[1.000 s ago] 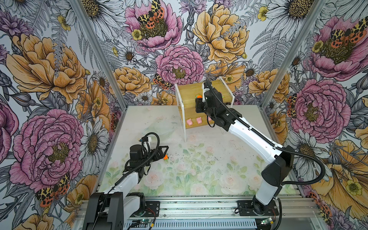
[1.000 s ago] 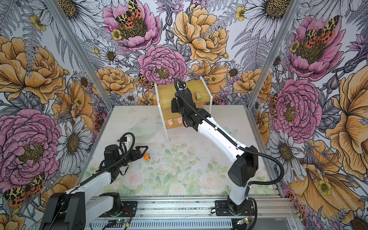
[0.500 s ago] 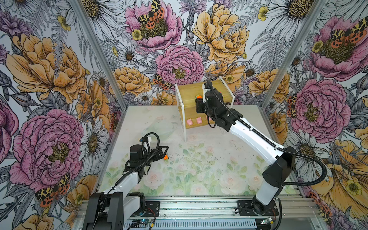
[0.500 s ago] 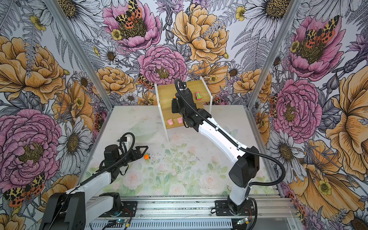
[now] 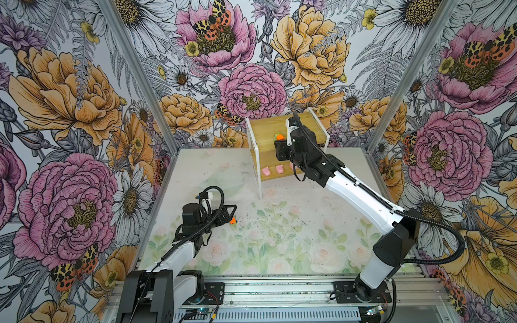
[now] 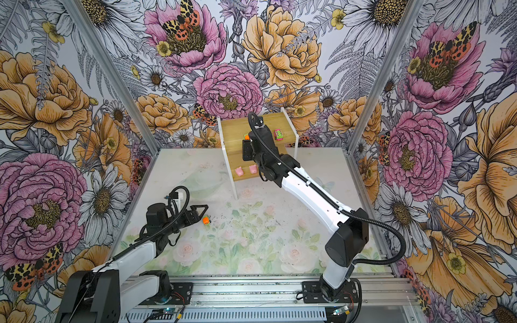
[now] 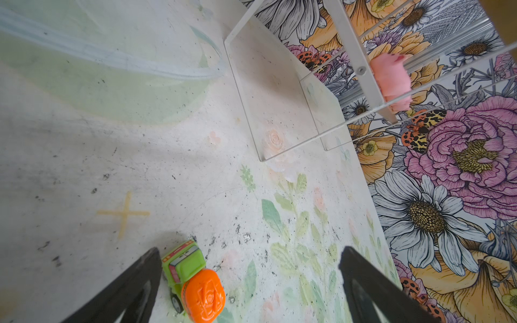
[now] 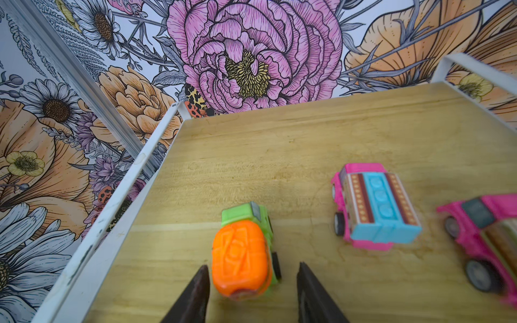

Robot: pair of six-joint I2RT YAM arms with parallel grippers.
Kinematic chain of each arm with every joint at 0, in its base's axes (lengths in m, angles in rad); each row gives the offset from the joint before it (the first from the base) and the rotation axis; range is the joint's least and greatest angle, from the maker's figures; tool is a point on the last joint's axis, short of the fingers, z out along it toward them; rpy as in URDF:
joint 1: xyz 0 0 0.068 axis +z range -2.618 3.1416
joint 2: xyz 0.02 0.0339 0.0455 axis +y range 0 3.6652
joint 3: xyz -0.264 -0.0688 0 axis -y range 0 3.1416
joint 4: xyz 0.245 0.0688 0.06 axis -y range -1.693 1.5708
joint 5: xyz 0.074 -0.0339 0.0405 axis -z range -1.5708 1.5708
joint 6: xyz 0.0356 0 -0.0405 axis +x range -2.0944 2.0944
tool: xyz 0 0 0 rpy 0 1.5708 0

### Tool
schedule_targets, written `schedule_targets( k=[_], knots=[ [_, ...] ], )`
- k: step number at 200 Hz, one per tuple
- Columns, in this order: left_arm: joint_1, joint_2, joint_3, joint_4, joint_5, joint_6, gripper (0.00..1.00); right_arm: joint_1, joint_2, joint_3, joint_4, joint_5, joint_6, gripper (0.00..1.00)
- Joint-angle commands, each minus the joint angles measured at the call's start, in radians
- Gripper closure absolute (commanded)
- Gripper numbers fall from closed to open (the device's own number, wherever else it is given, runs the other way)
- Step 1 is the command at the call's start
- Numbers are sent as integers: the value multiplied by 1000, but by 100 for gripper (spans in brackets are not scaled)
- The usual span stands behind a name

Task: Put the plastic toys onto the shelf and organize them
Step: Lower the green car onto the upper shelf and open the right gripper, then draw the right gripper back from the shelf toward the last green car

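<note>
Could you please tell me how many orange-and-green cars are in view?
2. The first car is on the shelf, top board, inside the open right pincer; the second car is on the table by the open left pincer. More may be hidden.

Here's a robot lab cell: floral panels (image 5: 70,98) on three sides, aluminium corner posts (image 5: 140,78), left arm (image 5: 179,254) and right arm (image 5: 358,193) bolted to a metal rail (image 5: 279,289).
</note>
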State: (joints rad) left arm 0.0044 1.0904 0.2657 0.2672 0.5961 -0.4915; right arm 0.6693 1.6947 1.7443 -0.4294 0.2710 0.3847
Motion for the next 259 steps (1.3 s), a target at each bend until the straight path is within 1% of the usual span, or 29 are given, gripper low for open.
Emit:
schedule_targets(
  k=[1, 40, 61, 77, 98, 103, 106, 119, 136, 151, 176, 195, 218, 259],
  knots=[
    [-4, -7, 20, 18, 22, 3, 1, 9, -63, -33, -17, -25, 7, 46],
    [-4, -11, 19, 12, 18, 4, 1, 25, -175, -132, -42, -96, 3, 43],
    [-4, -14, 19, 10, 16, 5, 1, 37, -277, -243, -48, -177, -36, 42],
    [0, -14, 20, 8, 15, 8, 1, 54, -351, -349, -44, -195, -68, 41],
    [4, -20, 20, 0, 10, 8, 1, 113, -414, -508, 9, -167, -116, 40],
    [6, -25, 20, -4, 7, 10, 1, 119, -420, -541, 26, -172, -124, 40],
    [7, -28, 20, -5, 6, 11, 1, 148, -421, -558, 36, -176, -126, 40],
    [10, -44, 19, -17, -5, 14, 1, 198, -413, -637, 87, -193, -141, 39],
    [12, -71, 16, -37, -21, 19, 1, 263, -377, -728, 199, -210, -146, 39],
    [12, -95, 12, -57, -36, 22, 1, 308, -324, -795, 334, -243, -143, 39],
    [13, -145, 3, -89, -60, 22, 1, 357, -199, -845, 542, -253, -104, 38],
    [16, -178, -1, -122, -83, 23, 1, 371, -88, -826, 638, -259, -67, 38],
    [23, -212, -1, -172, -126, 15, 1, 387, 49, -749, 665, -282, -53, 37],
    [62, -259, -19, -201, -146, -11, 1, 408, 227, -643, 733, -223, -56, 36]
  ],
)
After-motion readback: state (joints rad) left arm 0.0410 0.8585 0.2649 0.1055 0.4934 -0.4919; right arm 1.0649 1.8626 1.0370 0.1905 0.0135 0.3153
